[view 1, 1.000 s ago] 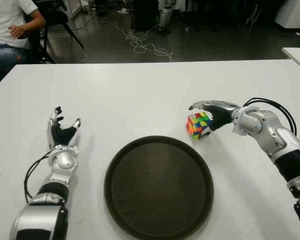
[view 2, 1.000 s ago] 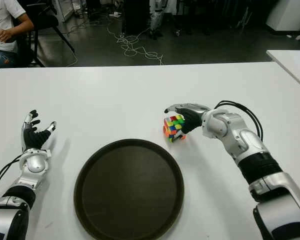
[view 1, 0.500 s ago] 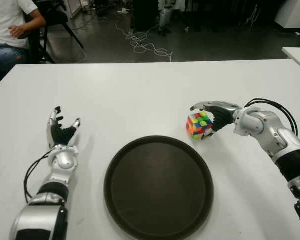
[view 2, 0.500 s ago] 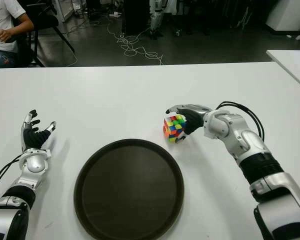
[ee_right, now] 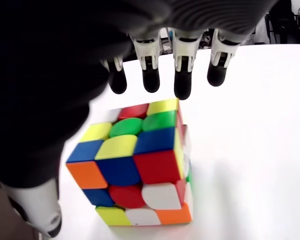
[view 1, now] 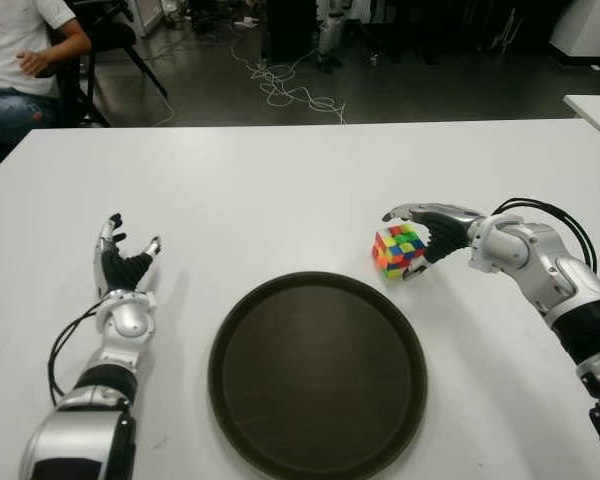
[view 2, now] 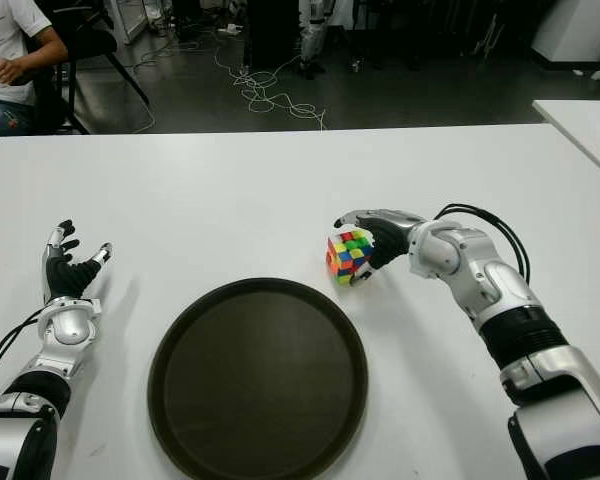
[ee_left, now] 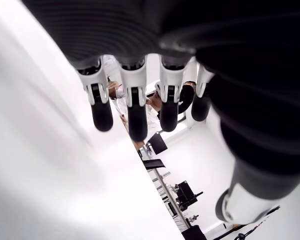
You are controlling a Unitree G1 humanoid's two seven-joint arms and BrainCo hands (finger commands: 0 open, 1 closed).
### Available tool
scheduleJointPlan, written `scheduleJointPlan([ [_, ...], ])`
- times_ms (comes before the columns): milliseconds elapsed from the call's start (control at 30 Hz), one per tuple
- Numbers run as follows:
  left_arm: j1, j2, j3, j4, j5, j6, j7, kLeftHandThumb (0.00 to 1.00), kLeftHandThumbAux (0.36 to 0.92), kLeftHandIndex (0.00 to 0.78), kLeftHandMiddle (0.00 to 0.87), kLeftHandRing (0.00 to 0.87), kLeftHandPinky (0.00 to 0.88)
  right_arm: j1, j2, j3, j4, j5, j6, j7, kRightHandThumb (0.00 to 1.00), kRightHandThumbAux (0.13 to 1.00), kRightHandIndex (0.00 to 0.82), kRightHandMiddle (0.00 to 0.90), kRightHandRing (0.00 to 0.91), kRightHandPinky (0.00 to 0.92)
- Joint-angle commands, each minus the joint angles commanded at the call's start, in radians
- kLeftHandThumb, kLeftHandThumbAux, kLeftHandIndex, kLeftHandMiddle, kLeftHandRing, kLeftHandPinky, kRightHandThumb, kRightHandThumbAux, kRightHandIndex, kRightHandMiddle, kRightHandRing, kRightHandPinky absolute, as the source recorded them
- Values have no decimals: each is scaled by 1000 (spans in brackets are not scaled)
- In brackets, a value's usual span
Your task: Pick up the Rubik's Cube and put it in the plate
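The Rubik's Cube (view 1: 398, 250) sits on the white table (view 1: 280, 190), just beyond the right rim of the round dark plate (view 1: 317, 375), which holds nothing. My right hand (view 1: 421, 240) reaches in from the right and cups the cube. In the right wrist view its straight fingers (ee_right: 183, 75) hover over the cube (ee_right: 135, 165) without touching it, and the thumb (ee_right: 42, 210) stands beside it. My left hand (view 1: 123, 262) shows left of the plate, palm facing right, with its fingers (ee_left: 135, 107) spread and nothing in it.
A person (view 1: 25, 60) sits on a chair beyond the table's far left corner. Cables (view 1: 290, 90) lie on the dark floor behind the table. The corner of a second white table (view 1: 595, 105) shows at the right.
My right hand has drifted slightly to the right around the cube. The cube has barely moved, and the left hand has not moved.
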Motion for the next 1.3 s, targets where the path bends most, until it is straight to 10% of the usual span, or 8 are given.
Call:
scheduleJointPlan([
  [1300, -4, 3, 0, 11, 0, 7, 6, 4, 722, 106, 142, 150, 156, -73, 40, 30, 106, -41, 0, -33, 0, 745, 99, 140, 138, 74],
])
